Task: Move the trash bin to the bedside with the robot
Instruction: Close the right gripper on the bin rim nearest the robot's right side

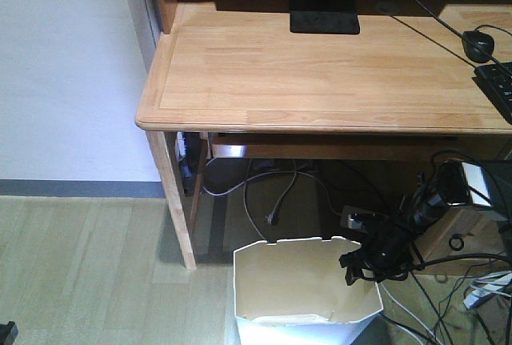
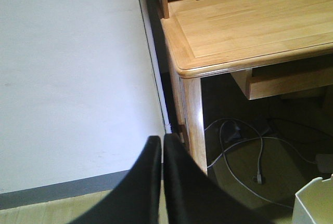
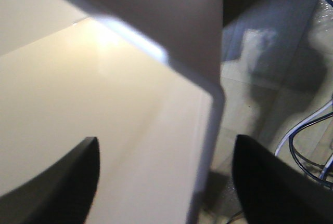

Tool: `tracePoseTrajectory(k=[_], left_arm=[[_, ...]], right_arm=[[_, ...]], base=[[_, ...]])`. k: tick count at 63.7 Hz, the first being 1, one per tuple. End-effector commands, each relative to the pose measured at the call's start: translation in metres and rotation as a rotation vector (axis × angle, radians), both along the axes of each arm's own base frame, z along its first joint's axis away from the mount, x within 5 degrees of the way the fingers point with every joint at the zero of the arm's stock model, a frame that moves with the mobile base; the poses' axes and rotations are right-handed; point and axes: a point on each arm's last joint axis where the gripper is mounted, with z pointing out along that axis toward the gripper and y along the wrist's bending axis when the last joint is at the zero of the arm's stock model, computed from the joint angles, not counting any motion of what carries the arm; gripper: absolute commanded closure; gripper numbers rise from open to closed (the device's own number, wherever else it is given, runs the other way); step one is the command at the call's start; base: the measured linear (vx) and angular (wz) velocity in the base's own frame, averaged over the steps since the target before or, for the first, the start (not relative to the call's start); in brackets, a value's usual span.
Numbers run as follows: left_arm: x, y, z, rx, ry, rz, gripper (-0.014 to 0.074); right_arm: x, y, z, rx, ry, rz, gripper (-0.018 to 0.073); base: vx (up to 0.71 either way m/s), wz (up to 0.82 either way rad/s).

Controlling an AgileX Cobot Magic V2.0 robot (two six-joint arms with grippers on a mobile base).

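The white trash bin (image 1: 288, 285) stands on the floor under the front of a desk, its cream inside showing. My right arm reaches to the bin's right rim, where the right gripper (image 1: 352, 269) hangs. In the right wrist view that gripper (image 3: 166, 140) is open, one finger inside the bin and one outside, with the thin bin wall (image 3: 205, 146) between them and untouched. My left gripper (image 2: 162, 138) is shut on nothing, facing the wall and a desk leg; a bin corner (image 2: 315, 203) shows at its lower right. The bedside is out of view.
A wooden desk (image 1: 320, 65) carries a black monitor base (image 1: 323, 15) and a keyboard (image 1: 496, 85). Its left leg (image 1: 180, 201) stands near the white wall (image 1: 64, 65). Loose cables (image 1: 272, 201) and a power strip (image 1: 360, 218) lie under the desk behind the bin.
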Motion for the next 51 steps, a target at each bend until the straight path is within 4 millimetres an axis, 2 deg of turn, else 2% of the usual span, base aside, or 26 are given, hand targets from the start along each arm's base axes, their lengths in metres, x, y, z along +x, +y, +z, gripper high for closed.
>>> tracePoseTrajectory(k=[1, 17, 31, 45, 51], left_arm=[[0.001, 0.000, 0.001, -0.009, -0.071, 0.001, 0.0603], [0.001, 0.000, 0.001, -0.009, -0.071, 0.001, 0.0603], [0.001, 0.000, 0.001, -0.009, -0.071, 0.001, 0.0603], [0.001, 0.000, 0.001, -0.009, -0.071, 0.001, 0.0603], [0.001, 0.000, 0.001, -0.009, -0.071, 0.001, 0.0603]], right_arm=[[0.021, 0.001, 0.019, 0.029, -0.026, 0.009, 0.0183], [0.023, 0.001, 0.016, 0.033, -0.011, -0.041, 0.0575], [0.028, -0.009, 0.024, 0.073, -0.020, -0.098, 0.0568], [0.044, -0.021, 0.052, 0.202, -0.085, -0.111, 0.0565], [0.045, -0.022, 0.063, 0.190, -0.111, -0.107, 0.0564]], base=[[0.00, 0.00], [0.00, 0.00], [0.00, 0.00], [0.00, 0.00], [0.00, 0.00]])
